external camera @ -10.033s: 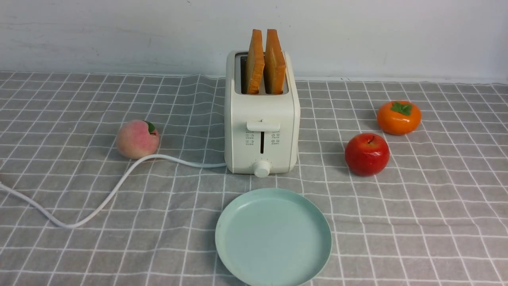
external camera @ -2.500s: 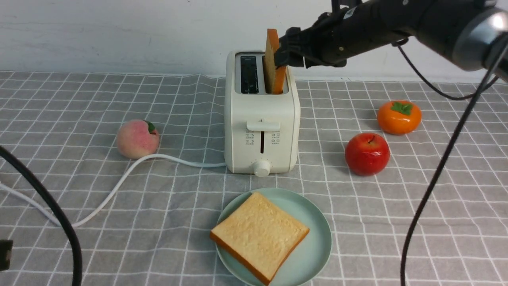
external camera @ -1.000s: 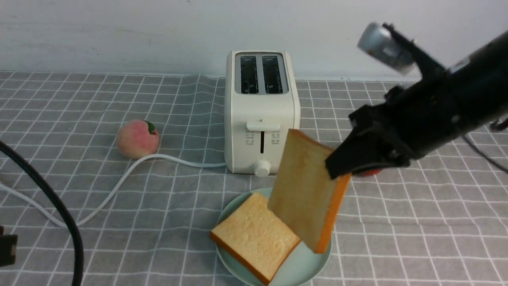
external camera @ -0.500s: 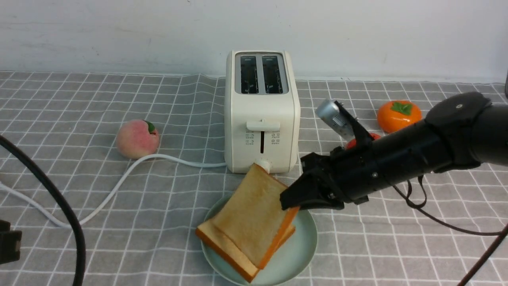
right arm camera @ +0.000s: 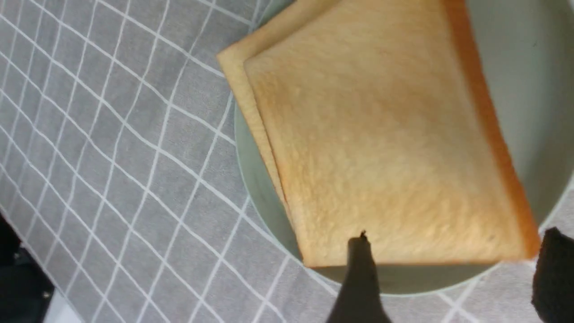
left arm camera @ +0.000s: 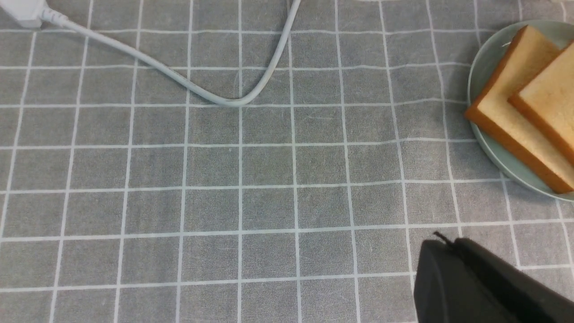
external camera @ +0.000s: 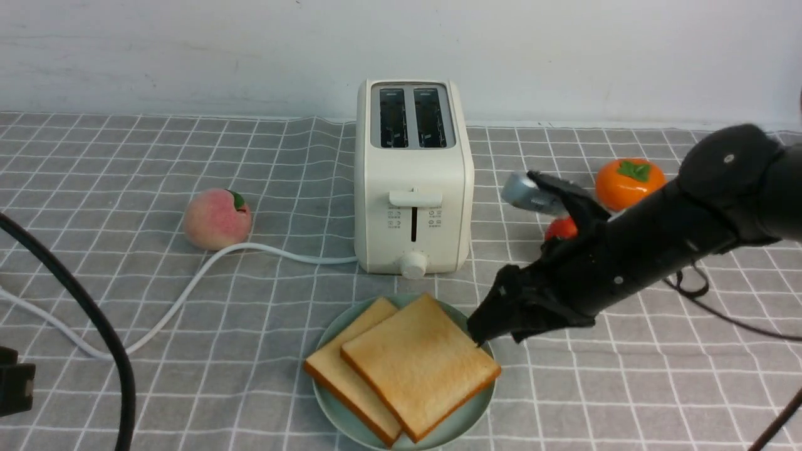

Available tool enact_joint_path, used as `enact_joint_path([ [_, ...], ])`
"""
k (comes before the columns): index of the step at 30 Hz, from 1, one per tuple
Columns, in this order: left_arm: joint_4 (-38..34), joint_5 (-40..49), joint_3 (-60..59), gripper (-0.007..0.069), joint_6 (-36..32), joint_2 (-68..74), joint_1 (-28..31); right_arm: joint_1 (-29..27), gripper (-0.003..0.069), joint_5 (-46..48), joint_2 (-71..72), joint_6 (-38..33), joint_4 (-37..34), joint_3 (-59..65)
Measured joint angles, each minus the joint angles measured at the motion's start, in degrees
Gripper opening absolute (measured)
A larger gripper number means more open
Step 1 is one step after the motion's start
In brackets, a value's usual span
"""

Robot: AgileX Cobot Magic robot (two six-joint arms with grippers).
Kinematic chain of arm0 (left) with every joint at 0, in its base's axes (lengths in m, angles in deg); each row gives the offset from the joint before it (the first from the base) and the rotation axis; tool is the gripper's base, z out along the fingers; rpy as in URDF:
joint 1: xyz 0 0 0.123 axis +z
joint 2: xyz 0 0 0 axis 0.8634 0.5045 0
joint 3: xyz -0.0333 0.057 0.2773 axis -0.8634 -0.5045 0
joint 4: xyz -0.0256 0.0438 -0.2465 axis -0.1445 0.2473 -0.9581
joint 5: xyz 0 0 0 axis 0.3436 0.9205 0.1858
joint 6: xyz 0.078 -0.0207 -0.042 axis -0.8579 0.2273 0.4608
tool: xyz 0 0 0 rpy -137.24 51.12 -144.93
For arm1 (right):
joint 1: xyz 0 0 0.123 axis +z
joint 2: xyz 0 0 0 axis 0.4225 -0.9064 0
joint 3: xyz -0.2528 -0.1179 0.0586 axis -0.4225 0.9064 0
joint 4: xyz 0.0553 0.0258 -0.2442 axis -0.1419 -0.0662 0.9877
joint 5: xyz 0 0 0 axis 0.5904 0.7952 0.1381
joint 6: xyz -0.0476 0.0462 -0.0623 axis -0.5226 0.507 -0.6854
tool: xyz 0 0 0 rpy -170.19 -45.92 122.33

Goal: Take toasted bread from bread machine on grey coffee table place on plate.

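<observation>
The cream bread machine stands at the back of the grey coffee table, both slots empty. Two slices of toasted bread lie flat on the mint plate: the upper slice overlaps the lower slice. My right gripper is open just off the upper slice's right corner, holding nothing. In the right wrist view the right gripper straddles the near edge of the upper slice over the plate. My left gripper is shut and empty above bare cloth, apart from the plate.
A peach lies left of the toaster, whose white cord loops across the cloth to a plug. An orange persimmon and a red apple, half hidden by my right arm, sit on the right. A black cable hangs at the left.
My right gripper brought the second slice down onto the first slice and opened; the slice now lies flat. The plate and lower slice shifted slightly left.
</observation>
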Motion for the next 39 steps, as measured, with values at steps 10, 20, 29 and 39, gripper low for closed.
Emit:
enact_joint_path([
  [10,0.0,-0.53,0.0,-0.0014,0.0,0.0,0.0,0.0,0.0246,-0.4,22.73,16.85,20.02,-5.42],
  [20,-0.37,-6.25,0.0,-0.0014,0.0,0.0,0.0,0.0,-0.0017,-3.52,52.4,39.44,43.66,0.03],
  [29,-2.33,-13.46,0.0,-0.0014,0.0,0.0,0.0,-0.03,-0.0004,-16.33,77.72,55.57,59.8,29.32],
  [39,-4.42,-13.7,-0.27,-0.0014,-1.56,-0.47,0.0,-0.03,0.0005,-40.33,87.59,59.57,71.93,51.23],
])
